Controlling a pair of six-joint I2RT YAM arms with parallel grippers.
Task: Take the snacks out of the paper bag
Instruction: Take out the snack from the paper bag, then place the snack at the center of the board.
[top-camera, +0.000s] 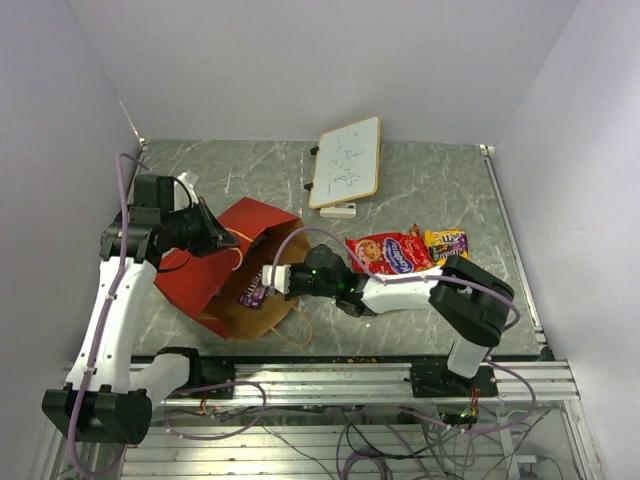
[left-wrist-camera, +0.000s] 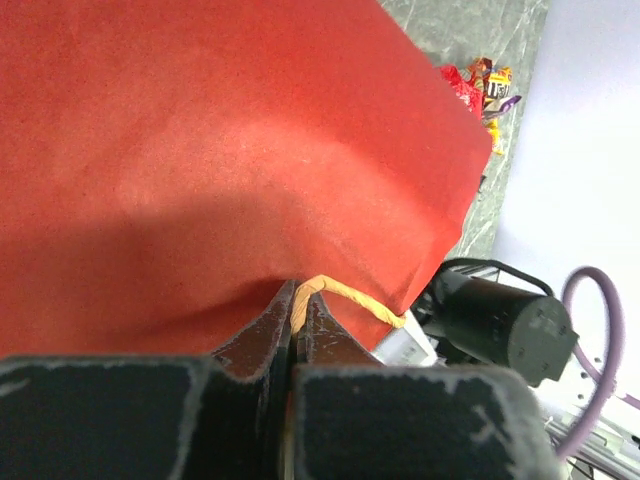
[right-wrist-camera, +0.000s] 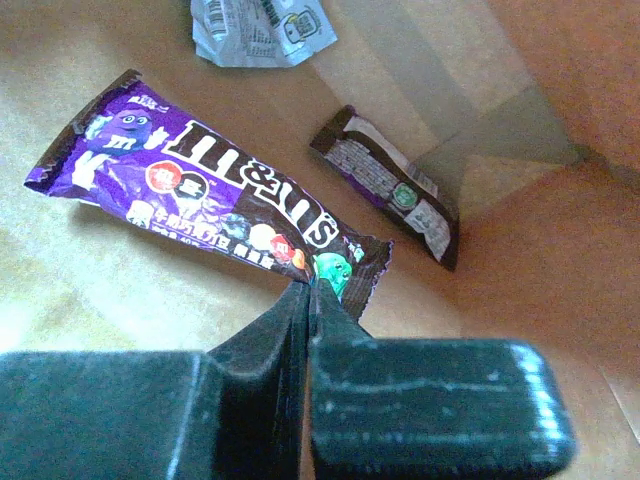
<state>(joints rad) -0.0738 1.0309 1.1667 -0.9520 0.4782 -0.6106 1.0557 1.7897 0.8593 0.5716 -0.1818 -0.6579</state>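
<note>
The paper bag (top-camera: 225, 270) lies on its side, red outside (left-wrist-camera: 220, 150) and brown inside (right-wrist-camera: 520, 270), with its mouth toward the right arm. My left gripper (top-camera: 215, 237) (left-wrist-camera: 300, 298) is shut on the bag's twisted paper handle (left-wrist-camera: 350, 297). My right gripper (top-camera: 262, 281) (right-wrist-camera: 313, 290) reaches into the bag's mouth and is shut on the lower edge of a purple candy packet (right-wrist-camera: 200, 195) (top-camera: 252, 292). Deeper inside lie a brown bar (right-wrist-camera: 390, 185) and a silver wrapper (right-wrist-camera: 260, 25). A red cookie packet (top-camera: 390, 253) (left-wrist-camera: 462, 88) and a yellow and purple candy bar (top-camera: 446, 242) lie on the table to the right.
A small whiteboard (top-camera: 346, 162) lies at the back of the grey marbled table (top-camera: 440, 190), with a white eraser (top-camera: 338, 210) at its near edge. Pale walls close in the table on three sides. A metal rail (top-camera: 330, 380) runs along the near edge.
</note>
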